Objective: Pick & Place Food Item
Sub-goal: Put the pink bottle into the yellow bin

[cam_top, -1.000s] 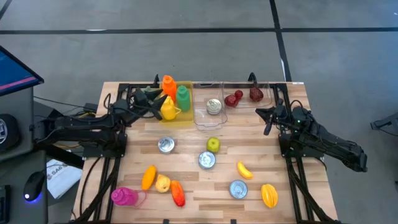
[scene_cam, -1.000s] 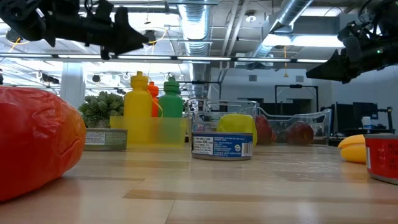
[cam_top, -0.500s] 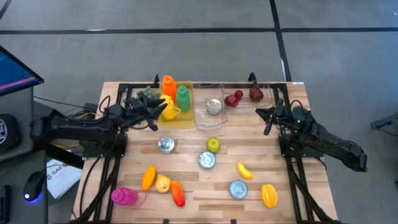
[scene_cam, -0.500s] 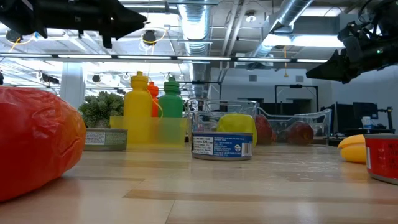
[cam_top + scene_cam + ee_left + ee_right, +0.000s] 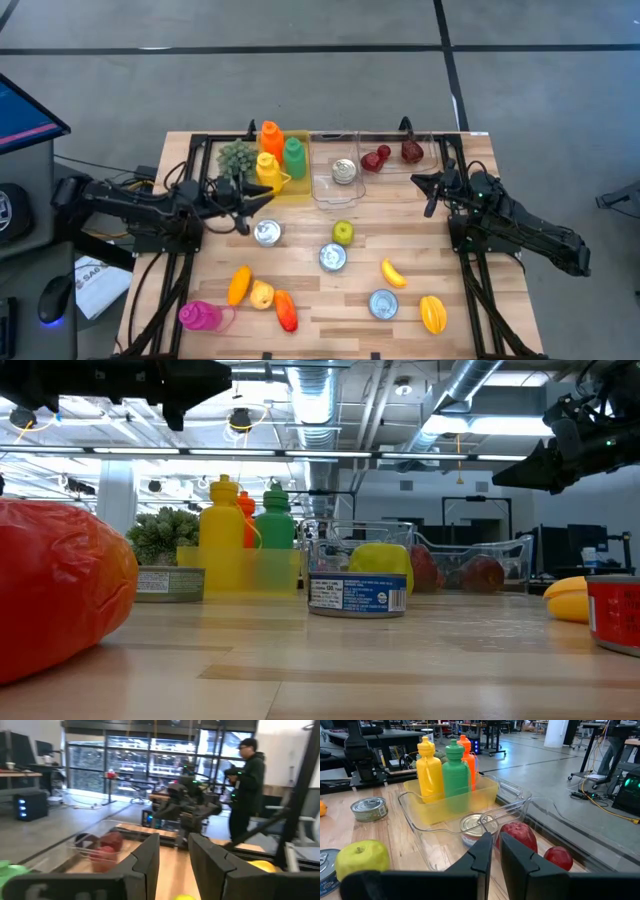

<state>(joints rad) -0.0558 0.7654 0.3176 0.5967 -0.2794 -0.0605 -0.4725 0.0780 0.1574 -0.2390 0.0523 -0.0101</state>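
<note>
Nearest the front edge of the table (image 5: 300, 225) lie the loose foods: an orange pepper (image 5: 238, 285), a small yellow fruit (image 5: 261, 294) just beside it, a red pepper (image 5: 285, 310), and on the far side a yellow pepper (image 5: 432, 313) and a banana (image 5: 393, 273). These look like light, hollow plastic replicas, smooth and a little slippery; a grip across the narrow waist of each would likely hold best, since the rounded ends would squirt out.

Mid-table sits a green apple (image 5: 342, 233), between two flat tins (image 5: 333, 257). Which food is meant cannot be told, but the apple lies in open reach of both arms. It is round and stiff, so the fingers should close across its widest middle.

The left end effector (image 5: 250, 203) hangs above the table just beside another tin (image 5: 266, 233), its fingers slightly apart with nothing between them. The right end effector (image 5: 425, 187) waits over the table's right side, fingers nearly together and empty.

Farthest back stand the trays: a yellow tray (image 5: 290, 188) with bottles, a clear tray (image 5: 335, 190) holding a tin, and another with red fruits (image 5: 376, 158).
</note>
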